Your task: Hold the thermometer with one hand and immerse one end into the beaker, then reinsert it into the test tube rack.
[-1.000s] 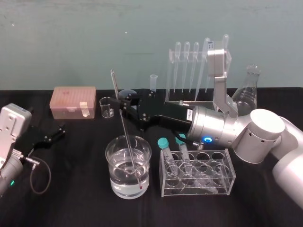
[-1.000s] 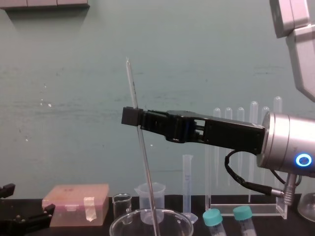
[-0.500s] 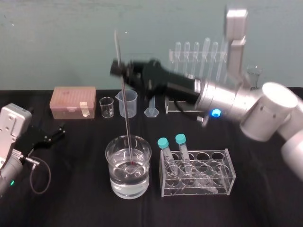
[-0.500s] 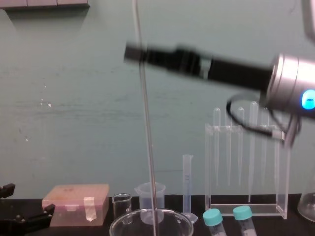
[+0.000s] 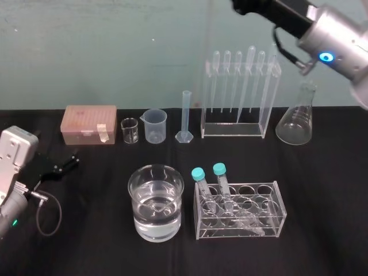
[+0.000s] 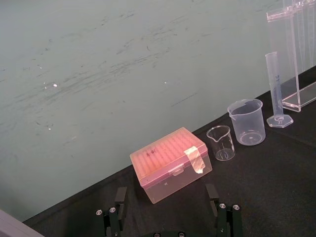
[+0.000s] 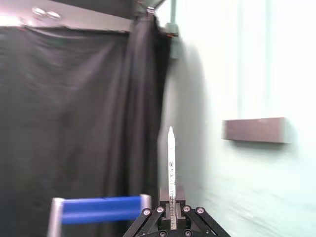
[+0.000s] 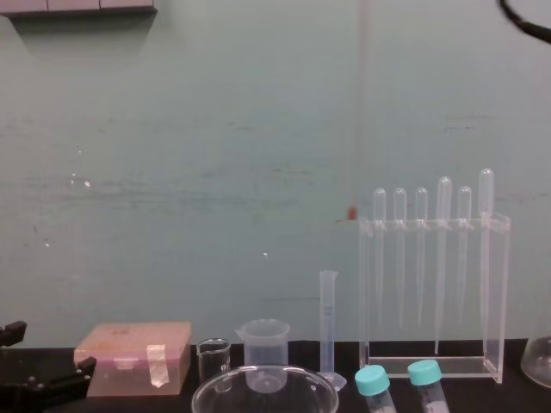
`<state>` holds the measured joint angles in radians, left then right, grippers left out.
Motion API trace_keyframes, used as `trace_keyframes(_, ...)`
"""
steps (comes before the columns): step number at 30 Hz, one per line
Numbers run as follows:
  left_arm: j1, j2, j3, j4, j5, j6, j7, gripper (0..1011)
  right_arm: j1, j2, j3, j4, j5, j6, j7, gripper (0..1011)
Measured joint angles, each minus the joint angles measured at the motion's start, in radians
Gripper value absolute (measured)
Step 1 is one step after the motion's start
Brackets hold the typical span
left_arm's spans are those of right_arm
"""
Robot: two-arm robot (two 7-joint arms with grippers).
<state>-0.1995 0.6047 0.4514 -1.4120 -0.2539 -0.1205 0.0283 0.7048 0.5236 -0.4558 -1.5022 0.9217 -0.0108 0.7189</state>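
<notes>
A laboratory shows in the black-covered table (image 5: 86,241) bearing a water-filled glass beaker (image 5: 155,202), a graduated cylinder (image 5: 185,115), an Erlenmeyer flask (image 5: 295,122), plastic pipettes (image 5: 227,80) hanging in a clear test tube rack (image 5: 232,130), capped tubes (image 5: 199,179) in a low rack (image 5: 276,200) and a pink pipette-tip box (image 5: 89,123).

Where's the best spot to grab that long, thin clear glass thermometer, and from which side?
Probably its upper stem, pinched from the side, as the right gripper holds the thermometer now: it hangs upright, leaving the red-tipped lower end free for the clear acrylic test tube rack. The left gripper lies parked at the table's left.
</notes>
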Motion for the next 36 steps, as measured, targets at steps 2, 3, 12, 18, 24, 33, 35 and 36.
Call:
trace_keyframes(2, 0.0, 0.0, 0.0, 0.0, 0.0, 0.0, 0.0, 1008, -0.017, 0.021, 0.015, -0.007, -0.008, -0.004, -0.024, 57)
trace_keyframes(3, 0.0, 0.0, 0.0, 0.0, 0.0, 0.0, 0.0, 1008, -0.028, 0.032, 0.022, -0.012, -0.011, -0.004, -0.036, 56)
trace_keyframes(12, 0.0, 0.0, 0.0, 0.0, 0.0, 0.0, 0.0, 1008, -0.229, 0.153, 0.101, -0.138, 0.001, 0.014, -0.12, 56)
trace_keyframes(18, 0.0, 0.0, 0.0, 0.0, 0.0, 0.0, 0.0, 1008, -0.337, 0.2, 0.124, -0.203, 0.002, 0.01, -0.128, 56)
trace_keyframes(24, 0.0, 0.0, 0.0, 0.0, 0.0, 0.0, 0.0, 1008, -0.376, 0.207, 0.124, -0.21, -0.028, 0.001, -0.135, 57)
trace_keyframes(33, 0.0, 0.0, 0.0, 0.0, 0.0, 0.0, 0.0, 1008, -0.401, 0.178, 0.111, -0.176, -0.064, -0.006, -0.137, 57)
trace_keyframes(35, 0.0, 0.0, 0.0, 0.0, 0.0, 0.0, 0.0, 1008, -0.403, 0.167, 0.107, -0.169, -0.067, -0.004, -0.137, 57)
trace_keyframes(36, 0.0, 0.0, 0.0, 0.0, 0.0, 0.0, 0.0, 1008, -0.404, 0.16, 0.103, -0.163, -0.072, -0.004, -0.137, 57)
